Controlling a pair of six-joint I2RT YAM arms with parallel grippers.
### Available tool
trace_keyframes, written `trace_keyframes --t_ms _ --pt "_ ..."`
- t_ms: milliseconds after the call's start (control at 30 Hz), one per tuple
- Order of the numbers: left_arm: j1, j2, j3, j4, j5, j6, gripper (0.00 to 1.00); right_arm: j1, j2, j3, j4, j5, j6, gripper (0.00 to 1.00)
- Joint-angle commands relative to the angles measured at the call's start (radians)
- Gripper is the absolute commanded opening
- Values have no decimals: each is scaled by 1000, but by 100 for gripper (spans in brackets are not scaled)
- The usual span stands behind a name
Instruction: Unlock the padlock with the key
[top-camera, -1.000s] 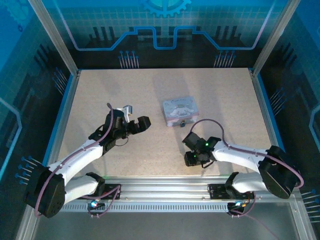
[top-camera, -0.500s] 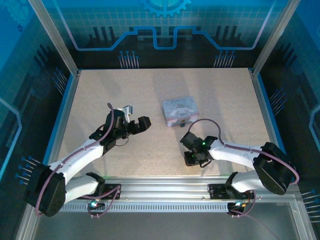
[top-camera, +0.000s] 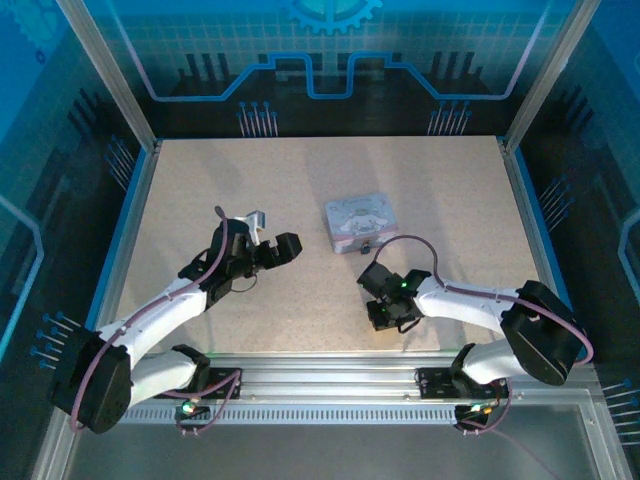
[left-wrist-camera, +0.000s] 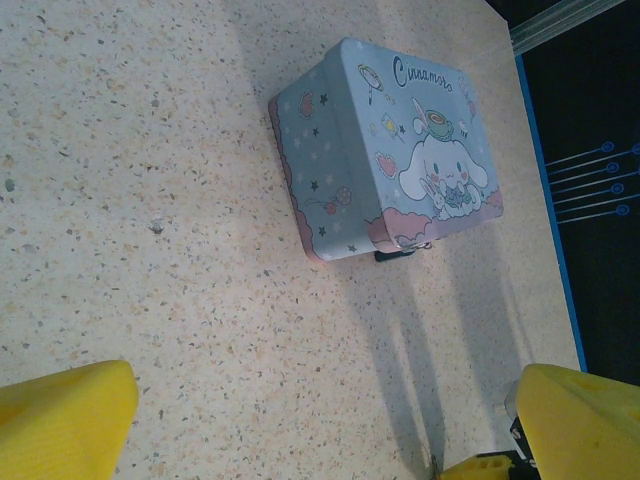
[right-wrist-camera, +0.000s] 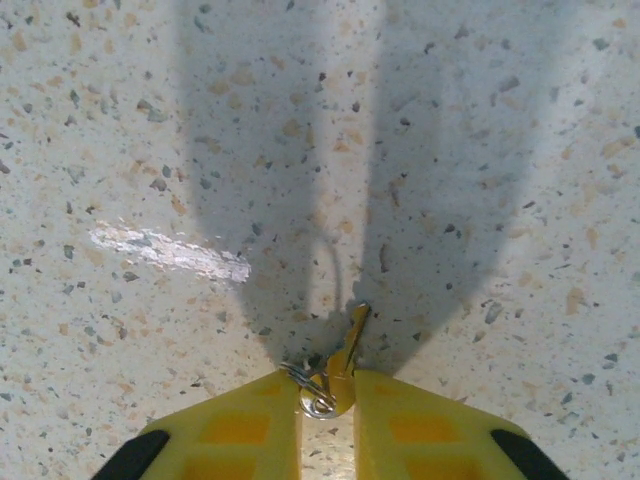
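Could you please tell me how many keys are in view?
1: the key sits between the fingertips of the right hand, on a small ring; more may be hidden there.

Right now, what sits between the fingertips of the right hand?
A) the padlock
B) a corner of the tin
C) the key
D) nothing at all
C: the right wrist view shows the key caught between the two yellow tips of the right hand, which have closed in on it from both sides.
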Motion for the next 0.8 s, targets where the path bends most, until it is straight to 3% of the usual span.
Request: trace_keyframes --t_ms 0,200,467,600,767 --pt "-6 2 35 -9 16 3 99 19 21 15 25 10 -6 14" --pt "-6 -15 55 -35 24 1 99 20 -22 24 20 44 -53 0" --pt "-6 -44 108 -67 91 -52 99 46 -125 67 56 166 -212 0" --pt "-8 -49 140 -61 153 -88 98 66 -195 70 186 242 -343 0" --pt "-32 -48 175 -24 217 -128 93 87 -283 25 504 281 -555 0"
